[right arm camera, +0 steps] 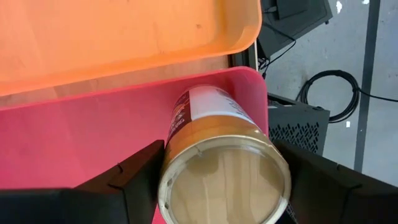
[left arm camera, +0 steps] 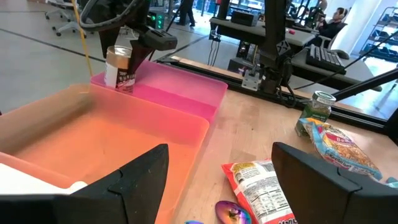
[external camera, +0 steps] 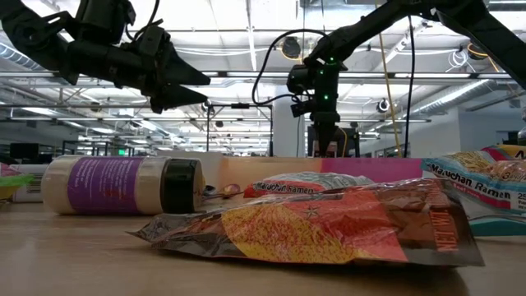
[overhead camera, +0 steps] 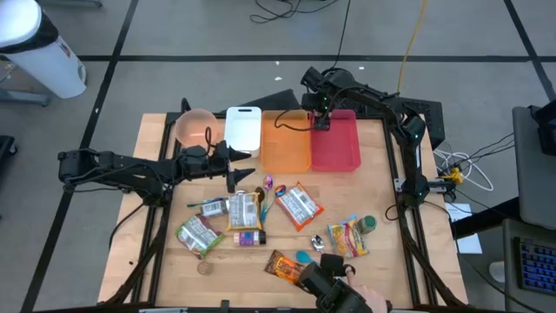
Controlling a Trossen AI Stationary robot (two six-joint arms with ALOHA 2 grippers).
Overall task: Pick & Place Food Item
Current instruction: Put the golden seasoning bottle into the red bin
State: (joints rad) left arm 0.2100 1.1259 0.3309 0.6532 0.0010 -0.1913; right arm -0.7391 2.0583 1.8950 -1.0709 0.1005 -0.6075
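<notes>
A wooden table [overhead camera: 382, 174] holds a row of trays along its far edge: a pink tray [overhead camera: 346, 149], an orange tray [overhead camera: 285, 143] touching it, then a white tub [overhead camera: 243, 129] and a pinkish bowl [overhead camera: 193, 127]. Loose snack packets, among them a ramen packet [overhead camera: 299, 206], lie scattered across the near half.

The right arm reaches over the far corner of the pink tray. The right gripper [right arm camera: 221, 171] has its two dark fingers spread wide on either side of a tan cylindrical can [right arm camera: 217, 162] with a printed label. The can stands upright in that corner of the tray, as the left wrist view shows [left arm camera: 119, 68]. The fingers [right arm camera: 134, 174] press its wall.

The left arm hovers beside the bowl, near the orange tray. The left gripper [left arm camera: 221, 180] has its fingers spread apart with nothing between them.

At the table's near edge a bare hand [overhead camera: 334, 287] of a person rests by an orange snack bag [overhead camera: 285, 265].

The can looks rigid, with a smooth, likely slippery wall. Its weight cannot be judged. It would probably best be held across the middle of its round body, squeezed evenly so it does not tip or slide. The packets nearby look light, soft and crinkly by comparison.
</notes>
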